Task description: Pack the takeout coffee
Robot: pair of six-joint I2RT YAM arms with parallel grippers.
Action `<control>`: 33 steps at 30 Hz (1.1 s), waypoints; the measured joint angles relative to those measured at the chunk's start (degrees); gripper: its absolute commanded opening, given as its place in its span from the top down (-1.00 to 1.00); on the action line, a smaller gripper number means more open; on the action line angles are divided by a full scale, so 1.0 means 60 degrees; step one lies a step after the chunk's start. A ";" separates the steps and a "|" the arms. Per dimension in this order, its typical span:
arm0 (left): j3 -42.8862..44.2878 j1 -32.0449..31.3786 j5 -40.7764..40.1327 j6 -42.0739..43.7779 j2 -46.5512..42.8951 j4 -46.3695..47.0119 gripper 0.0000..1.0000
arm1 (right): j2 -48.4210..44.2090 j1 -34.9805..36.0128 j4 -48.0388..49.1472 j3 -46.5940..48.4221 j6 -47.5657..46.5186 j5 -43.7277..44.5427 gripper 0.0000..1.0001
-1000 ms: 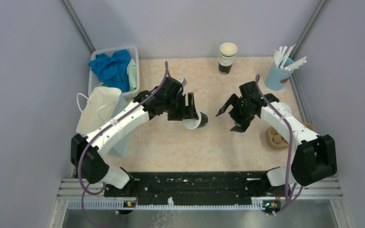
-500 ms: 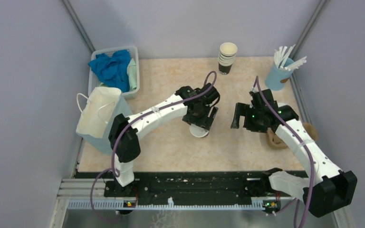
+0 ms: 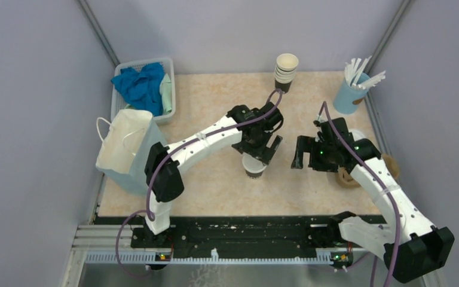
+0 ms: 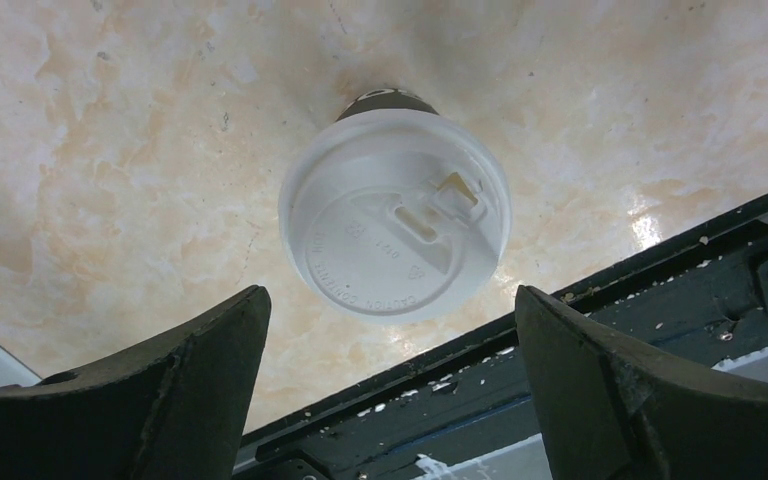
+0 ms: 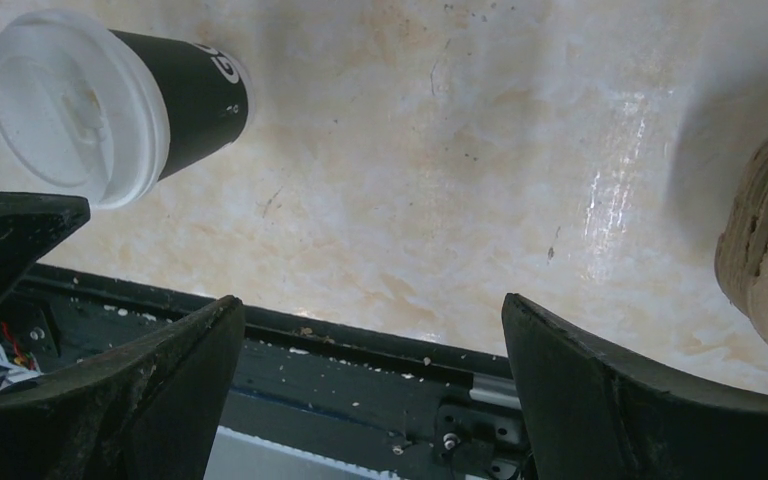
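The takeout coffee [image 3: 254, 167] is a dark cup with a white sip lid. It stands upright on the marbled tabletop near the middle. My left gripper [image 3: 259, 152] hovers just above it and is open. In the left wrist view the lid [image 4: 395, 215] lies below and between the two spread fingers [image 4: 180, 380], and neither touches it. My right gripper [image 3: 306, 153] is open and empty, a short way to the cup's right. Its wrist view shows the coffee [image 5: 195, 95] at the upper left, apart from its fingers [image 5: 140, 390].
A light blue paper bag [image 3: 125, 143] stands open at the table's left edge. Behind it is a white basket of cloths [image 3: 146, 85]. A stack of lidless cups [image 3: 285, 72] and a blue cup of white sticks [image 3: 352, 91] stand at the back. A brown cardboard piece [image 3: 348, 174] lies under the right arm.
The left arm swung the tilted cup toward the middle, stood it upright on the table and opened its jaws off it. The right gripper drifted slightly right and nearer, still open.
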 measured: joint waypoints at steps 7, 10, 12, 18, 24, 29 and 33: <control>0.0284 0.0000 0.0026 -0.0127 -0.0302 -0.0069 -0.97 | 0.0463 0.0273 0.0015 0.0142 -0.0452 -0.0692 -0.97; -0.0266 0.0007 -0.0321 -0.0408 -0.1249 0.0091 -0.97 | 0.1326 0.1315 0.0146 0.0721 -0.0608 -0.0608 -0.97; -0.1053 0.0029 -0.0732 -0.0623 -0.2408 0.0317 -0.97 | 0.1974 0.2120 0.0277 0.1228 -0.0710 -0.0568 -0.97; -0.3220 0.0612 -0.2000 -0.1504 -0.6830 0.0940 -0.97 | 0.4233 0.4011 0.0550 0.3351 -0.1133 0.0120 -0.97; -0.3883 0.0845 -0.2962 -0.2237 -0.8451 0.1071 -0.97 | 0.5770 0.4932 0.0499 0.4590 -0.1588 0.1089 -0.97; -0.4350 0.0845 -0.3133 -0.2455 -0.8295 0.1071 -0.97 | 0.6131 0.5053 0.0317 0.4834 -0.1778 0.1778 -0.97; -0.4557 0.0845 -0.3129 -0.2473 -0.8233 0.1067 -0.97 | 0.6244 0.5053 0.0255 0.4841 -0.1858 0.2062 -0.97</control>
